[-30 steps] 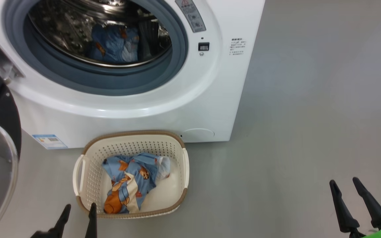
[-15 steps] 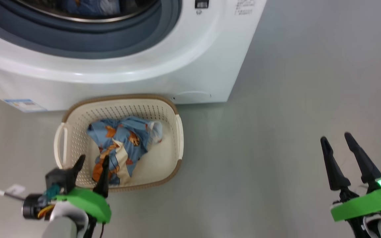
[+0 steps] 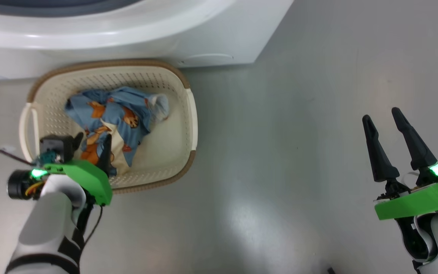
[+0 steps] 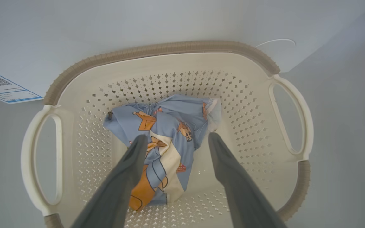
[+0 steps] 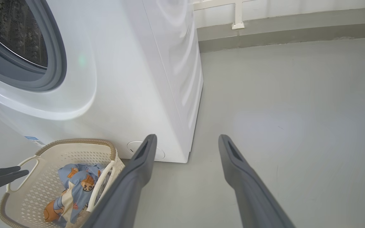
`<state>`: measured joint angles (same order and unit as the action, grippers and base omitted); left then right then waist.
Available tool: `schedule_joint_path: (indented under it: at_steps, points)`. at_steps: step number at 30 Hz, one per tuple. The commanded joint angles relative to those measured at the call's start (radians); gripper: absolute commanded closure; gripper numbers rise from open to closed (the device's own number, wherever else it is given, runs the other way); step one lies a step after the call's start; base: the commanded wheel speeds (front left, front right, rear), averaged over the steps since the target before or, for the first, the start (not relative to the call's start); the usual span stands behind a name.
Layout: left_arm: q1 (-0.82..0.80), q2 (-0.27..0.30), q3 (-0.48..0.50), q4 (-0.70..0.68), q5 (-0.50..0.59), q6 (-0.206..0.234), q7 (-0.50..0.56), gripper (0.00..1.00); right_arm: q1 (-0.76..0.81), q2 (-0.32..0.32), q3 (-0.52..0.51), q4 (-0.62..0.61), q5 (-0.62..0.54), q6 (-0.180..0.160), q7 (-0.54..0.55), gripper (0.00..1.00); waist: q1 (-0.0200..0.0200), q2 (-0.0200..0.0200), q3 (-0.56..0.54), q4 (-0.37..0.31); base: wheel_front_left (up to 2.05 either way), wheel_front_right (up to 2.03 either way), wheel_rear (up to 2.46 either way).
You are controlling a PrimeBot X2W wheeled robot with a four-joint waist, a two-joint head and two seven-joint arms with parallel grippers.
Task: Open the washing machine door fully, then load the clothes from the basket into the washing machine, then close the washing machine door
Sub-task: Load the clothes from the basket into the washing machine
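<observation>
Low at 10 o'clock in head view: basket point(image 3: 173, 148) on grey floor point(image 3: 280, 152), far rim tight against washing machine point(image 3: 127, 34) base; contact y/n can't tell. Inside it the clothes point(image 3: 116, 112) = one crumpled blue bundle w/ orange animal print + cream patch, lying in basket. Near-right part of basket bottom is bare.

Over basket's near-left corner hangs left gripper point(image 3: 93, 137), fingers spread wide, nothing between them. Left wrist view is sharper on this. Tips straddle the bundle: 9 o'clock finger overlaps the fabric, 3 o'clock finger sits over bare perforated bottom just beside it. Fabric contact: can't tell from either view. Same view also gives both white handles point(image 4: 27, 158) at 9 and 3 o'clock, plus blue label point(image 4: 2, 88) w/ QR code on washer front at 10 o'clock.

At 4 o'clock of head view, right gripper point(image 3: 381, 114) sits over bare floor, well apart from basket, fingers apart, empty.

Head view has the washer's lower front curve at 12 o'clock. Right wrist view fills in more: steel drum point(image 5: 11, 31) + grey-blue seal point(image 5: 57, 63) at 10 o'clock, washer side panel at centre, wall skirting point(image 5: 280, 31) at 12–1 o'clock. It also catches left gripper's fingers poking in at 8 o'clock, just beside basket's left handle, w/ basket + clothes at 7 o'clock.
</observation>
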<state>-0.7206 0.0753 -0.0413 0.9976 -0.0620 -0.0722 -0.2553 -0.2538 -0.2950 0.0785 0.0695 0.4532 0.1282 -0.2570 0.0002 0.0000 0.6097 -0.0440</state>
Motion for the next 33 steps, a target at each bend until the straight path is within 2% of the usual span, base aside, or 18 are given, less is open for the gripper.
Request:
schedule_joint_path:
  at_steps: [1, 6, 10, 19, 33]
  points:
    - [-0.022, 0.046, 0.02, 0.024, 0.011, -0.001, -0.006, 0.0, 0.003, -0.017, 0.02, -0.026, 0.018, 0.003, -0.005, 0.0, -0.0002, 0.0, 0.076, -0.029, 0.0, 0.0, 0.0]
    - [-0.108, 0.075, -0.003, 0.173, 0.026, -0.006, 0.001, 0.0, -0.012, -0.013, 0.036, -0.033, 0.019, 0.003, -0.005, 0.0, -0.0002, 0.0, 0.112, -0.047, 0.0, 0.0, 0.0]
    - [-0.172, 0.087, -0.025, 0.239, 0.037, -0.011, 0.026, 0.0, -0.023, -0.012, 0.047, -0.04, 0.02, 0.003, -0.005, 0.0, -0.0002, 0.0, 0.145, -0.056, 0.0, 0.0, 0.0]
    - [-0.264, 0.116, -0.067, 0.278, 0.06, -0.009, 0.072, 0.0, -0.059, -0.003, 0.066, -0.071, 0.023, 0.003, -0.005, 0.0, -0.0002, 0.0, 0.222, -0.085, 0.0, 0.0, 0.0]
    - [-0.344, 0.17, -0.089, 0.29, 0.058, 0.018, 0.128, 0.0, -0.089, 0.007, 0.077, -0.099, 0.028, 0.003, -0.005, 0.0, -0.0002, 0.0, 0.309, -0.122, 0.0, 0.0, 0.0]
